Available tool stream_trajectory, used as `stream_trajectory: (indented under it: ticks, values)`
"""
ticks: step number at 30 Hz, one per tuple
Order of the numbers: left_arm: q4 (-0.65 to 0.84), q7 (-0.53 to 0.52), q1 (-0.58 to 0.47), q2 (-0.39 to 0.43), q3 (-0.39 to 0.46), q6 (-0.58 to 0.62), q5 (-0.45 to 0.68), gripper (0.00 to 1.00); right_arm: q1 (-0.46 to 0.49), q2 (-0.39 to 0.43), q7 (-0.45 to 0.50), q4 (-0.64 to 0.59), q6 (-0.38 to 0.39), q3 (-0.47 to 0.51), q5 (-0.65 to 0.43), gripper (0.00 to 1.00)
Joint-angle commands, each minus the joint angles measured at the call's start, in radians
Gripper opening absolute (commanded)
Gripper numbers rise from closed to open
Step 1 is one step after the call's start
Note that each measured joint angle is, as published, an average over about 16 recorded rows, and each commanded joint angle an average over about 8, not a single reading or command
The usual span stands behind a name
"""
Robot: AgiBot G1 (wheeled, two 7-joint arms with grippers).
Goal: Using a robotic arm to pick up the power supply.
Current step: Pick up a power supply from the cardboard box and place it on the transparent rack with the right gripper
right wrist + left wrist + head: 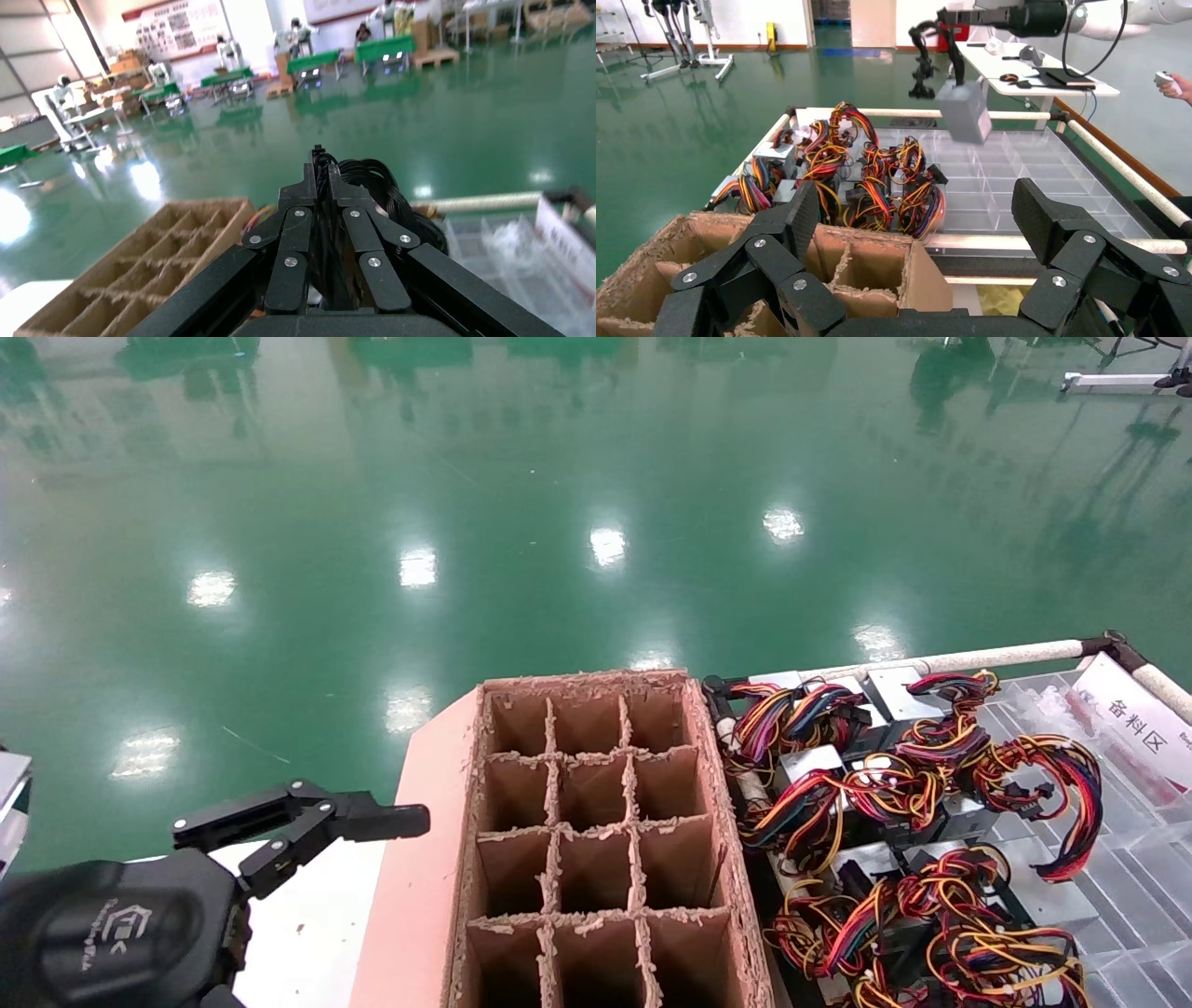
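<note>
The power supply [963, 111], a grey metal box, hangs tilted in the air above the clear tray, seen in the left wrist view. My right gripper [942, 22] holds it from above by its black cord. In the right wrist view that gripper [320, 163] is shut on the thick black cord bundle [385, 188], and the box itself is hidden below the fingers. The right arm is out of the head view. My left gripper [300, 818] [919, 210] stands open and holds nothing, low at the near left beside the cardboard box.
A cardboard box with divider cells [722, 803] stands in front of me. To its right a clear compartment tray [1141, 868] holds several grey units with multicoloured wire bundles [894, 775]. A white rail [978, 658] borders the tray. A white table [1046, 81] stands beyond it.
</note>
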Motion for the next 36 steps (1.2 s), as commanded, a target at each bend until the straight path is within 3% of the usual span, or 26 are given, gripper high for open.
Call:
stream_trajectory:
  ticks: [1,19,36]
  values:
    - [0.0,0.0,0.0,0.0,0.0,0.0,0.0,1.0,-0.006,-0.002,0.004,0.003,0.004,-0.003,-0.02,0.0]
    - [0.0,0.0,0.0,0.0,0.0,0.0,0.0,1.0,0.255,0.003,0.063,-0.038,0.035,-0.194,-0.132,0.0]
    - [0.0,0.0,0.0,0.0,0.001,0.0,0.0,1.0,0.566,-0.057,0.124,-0.113,0.051,-0.359,-0.255,0.0]
